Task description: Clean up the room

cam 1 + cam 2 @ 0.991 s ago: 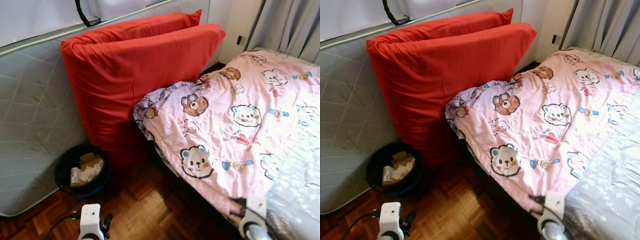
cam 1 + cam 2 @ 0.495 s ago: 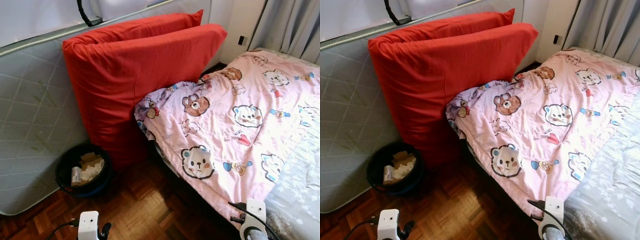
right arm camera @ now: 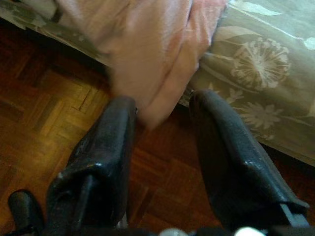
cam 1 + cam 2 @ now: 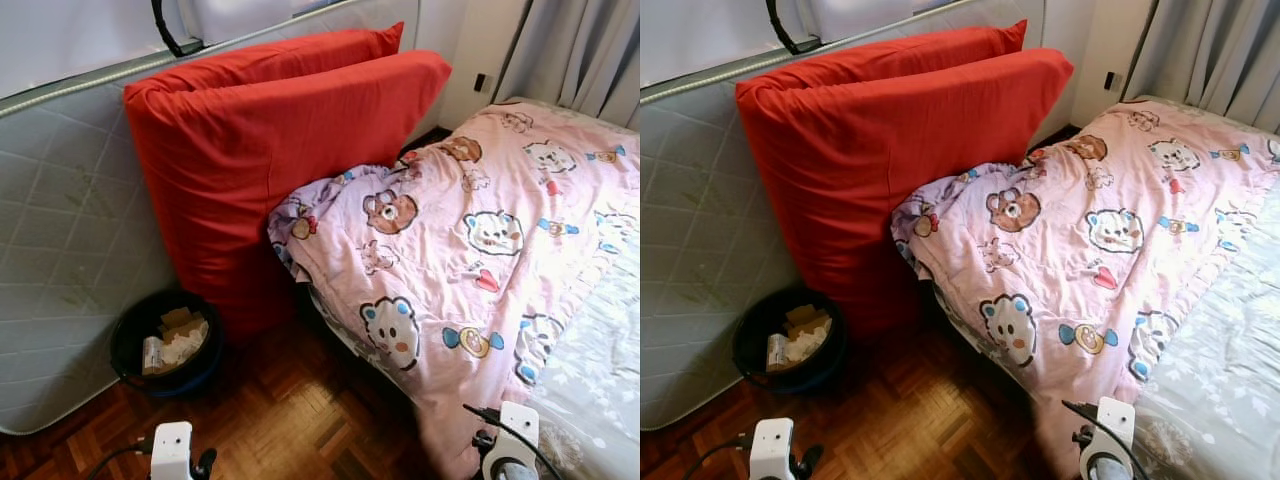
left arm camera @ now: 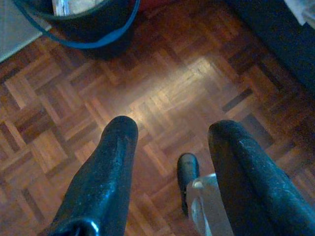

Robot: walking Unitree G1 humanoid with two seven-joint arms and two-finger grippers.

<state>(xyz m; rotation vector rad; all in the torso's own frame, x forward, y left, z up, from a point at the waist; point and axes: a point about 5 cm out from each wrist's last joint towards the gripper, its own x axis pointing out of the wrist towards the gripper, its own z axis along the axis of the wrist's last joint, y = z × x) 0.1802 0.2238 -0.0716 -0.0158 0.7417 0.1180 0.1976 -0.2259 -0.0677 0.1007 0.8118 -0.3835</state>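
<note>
A pink quilt [image 4: 470, 230] printed with bears lies rumpled across the bed, and its near corner [image 3: 157, 59] hangs over the bed's side toward the floor. My right gripper [image 3: 165, 101] is open just below that hanging corner, above the parquet, with the cloth at its fingertips but not pinched. My right wrist [image 4: 510, 452] shows at the bed's near edge. My left gripper [image 5: 172, 128] is open over bare parquet, holding nothing, a short way from the black bin [image 5: 83, 24].
One folded red mattress leans on a grey mattress [image 4: 60, 250] standing against the wall. The black bin [image 4: 165, 340] holding paper scraps sits at its foot. A grey floral sheet [image 4: 600, 350] covers the bed. Curtains [image 4: 585, 50] hang at the far right.
The quilt's near corner has slid down over the bed's side, baring more of the grey sheet. Both wrists sit slightly lower in the head views.
</note>
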